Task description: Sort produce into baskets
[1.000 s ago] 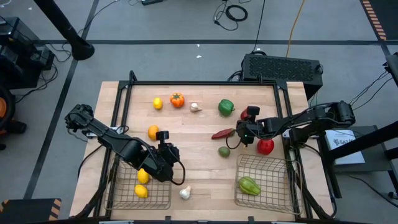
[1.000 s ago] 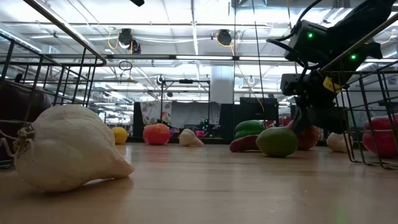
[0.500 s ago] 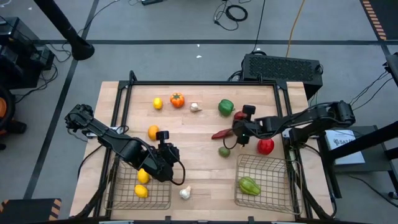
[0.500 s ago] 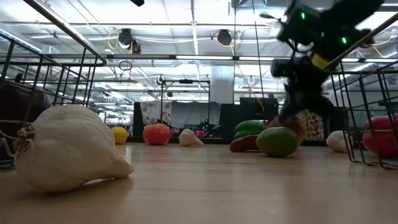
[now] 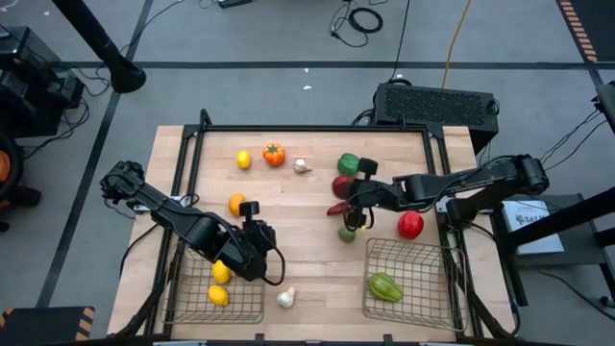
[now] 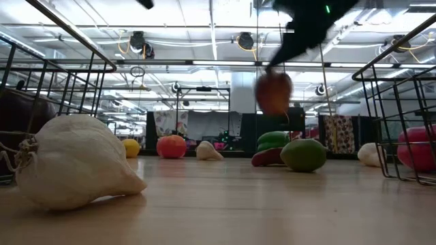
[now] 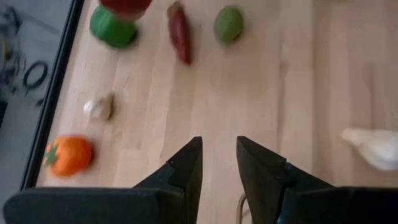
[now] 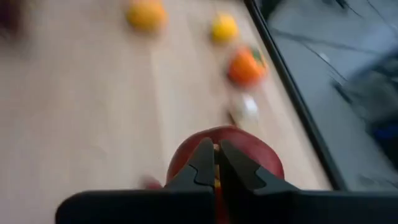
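My right gripper [image 5: 350, 195] hangs over the table's middle, shut on a red apple [image 5: 342, 185] that is up in the air in the low view [image 6: 274, 92]. Under it on the wood lie a red chili [image 5: 338, 207] and a small green fruit [image 5: 346, 234]. My left gripper [image 7: 217, 146] stays open and holds nothing at the left basket's [image 5: 192, 306] right edge. That basket holds two lemons [image 5: 221, 273]. The right basket [image 5: 423, 309] holds a green pepper [image 5: 385, 286]. My right gripper has its two fingertips [image 8: 204, 163] shut together at the apple's upper side [image 8: 186, 157]. What lies between them is hidden by the fingers. The fingers come slanting down from the table's right side. The apple hangs below them, lifted clear of the table.
A second red apple [image 5: 410, 225] lies beside the right basket. Along the far side lie a green pepper [image 5: 349, 165], a garlic bulb [image 5: 302, 165], an orange tomato-like piece [image 5: 274, 153] and a lemon [image 5: 244, 160]. An orange [image 5: 236, 203] and a garlic bulb [image 5: 285, 298] lie near the left basket.
My right gripper has risen and gone toward the table's left, tipping less steeply. The red apple has come up off the wood with it and now hangs well above the table. My left arm has kept still.
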Motion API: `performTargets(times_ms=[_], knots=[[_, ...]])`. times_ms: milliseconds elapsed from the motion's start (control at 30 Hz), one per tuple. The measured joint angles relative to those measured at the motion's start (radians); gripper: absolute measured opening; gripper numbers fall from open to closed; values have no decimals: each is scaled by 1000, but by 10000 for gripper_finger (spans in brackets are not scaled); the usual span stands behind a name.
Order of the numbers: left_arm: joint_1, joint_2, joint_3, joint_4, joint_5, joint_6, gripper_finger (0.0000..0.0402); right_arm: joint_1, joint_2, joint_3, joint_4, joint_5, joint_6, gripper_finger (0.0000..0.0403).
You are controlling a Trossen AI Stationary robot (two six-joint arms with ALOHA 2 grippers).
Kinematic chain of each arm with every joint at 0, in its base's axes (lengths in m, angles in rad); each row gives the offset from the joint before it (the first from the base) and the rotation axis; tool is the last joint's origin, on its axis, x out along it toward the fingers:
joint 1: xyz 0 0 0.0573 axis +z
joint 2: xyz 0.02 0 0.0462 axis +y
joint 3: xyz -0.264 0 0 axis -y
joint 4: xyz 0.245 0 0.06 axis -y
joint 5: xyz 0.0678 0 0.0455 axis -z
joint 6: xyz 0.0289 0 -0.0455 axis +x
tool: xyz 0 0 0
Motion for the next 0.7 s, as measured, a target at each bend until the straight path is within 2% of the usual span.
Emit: performTargets(times_ms=[167,367,533,700], knots=[[-41,-12,51,-156,-85,-158,107,34,0,23,225,-124,18,0],[-120,-34,78,-327,-300,-299,107,98,9,22,386,-189,18,0],[-141,-66,79,-358,-447,-354,107,137,67,22,634,-286,4,0],[-143,-78,79,-362,-503,-359,107,165,201,25,948,-342,5,0]])
